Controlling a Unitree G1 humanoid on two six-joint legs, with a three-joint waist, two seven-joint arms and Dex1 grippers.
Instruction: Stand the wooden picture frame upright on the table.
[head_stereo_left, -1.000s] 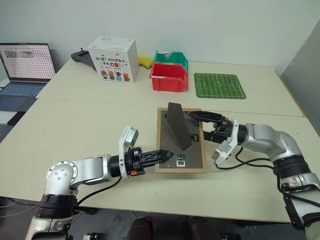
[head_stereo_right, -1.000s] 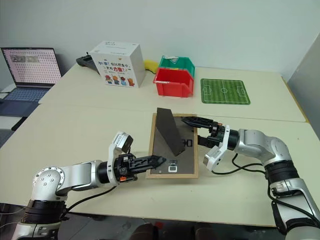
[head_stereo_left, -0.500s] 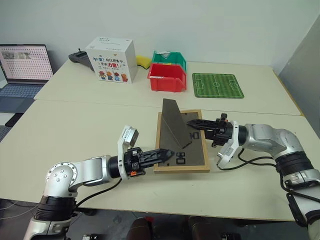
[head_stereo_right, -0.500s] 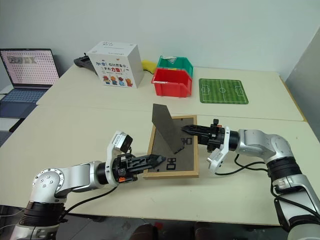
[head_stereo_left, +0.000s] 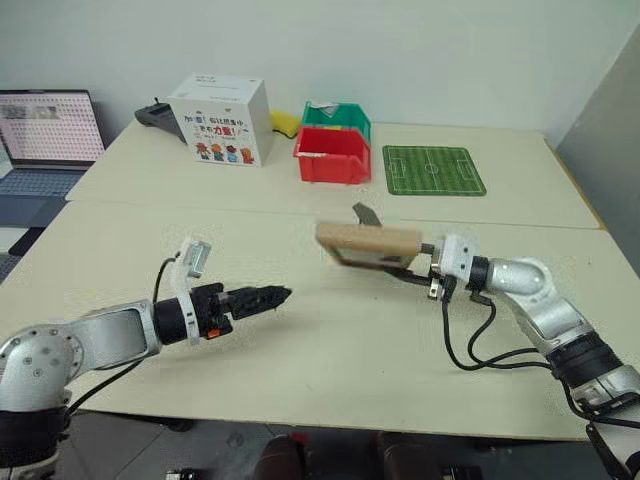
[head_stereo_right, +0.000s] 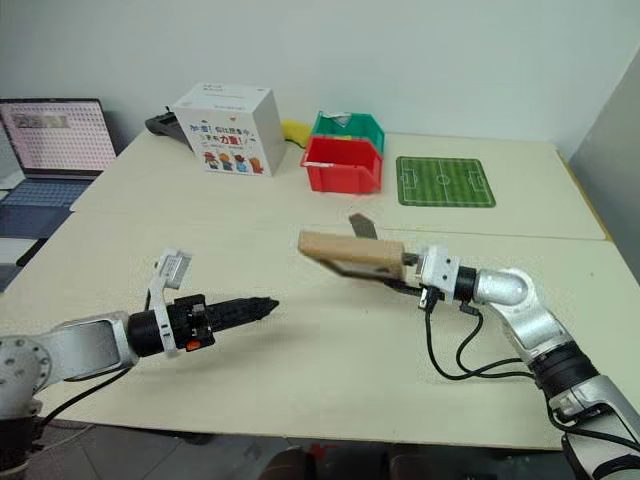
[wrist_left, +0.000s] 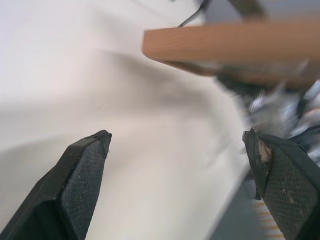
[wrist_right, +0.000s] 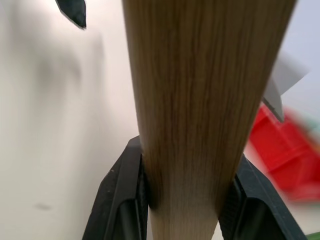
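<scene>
The wooden picture frame (head_stereo_left: 368, 240) hangs above the table (head_stereo_left: 200, 230), tilted so that its light-wood edge faces me. Its dark grey stand (head_stereo_left: 365, 214) pokes up behind that edge. My right gripper (head_stereo_left: 410, 262) is shut on the frame's right end. In the right wrist view the black fingers (wrist_right: 125, 185) clamp the wood (wrist_right: 200, 100) from both sides. My left gripper (head_stereo_left: 275, 294) hovers low over the table to the left of the frame, apart from it. The left wrist view shows its pads (wrist_left: 85, 175) wide open with nothing between them, and the frame (wrist_left: 235, 42) ahead.
At the back of the table stand a white printed box (head_stereo_left: 220, 120), a red bin (head_stereo_left: 335, 160) with a green bin (head_stereo_left: 340, 115) behind it, and a green football-pitch mat (head_stereo_left: 433, 170). A laptop (head_stereo_left: 45, 140) sits far left. A seam runs across the tabletop.
The right gripper has shut on the frame, taken it over from the left gripper and rolled it edge-up. The left gripper has opened and drawn back to the left.
</scene>
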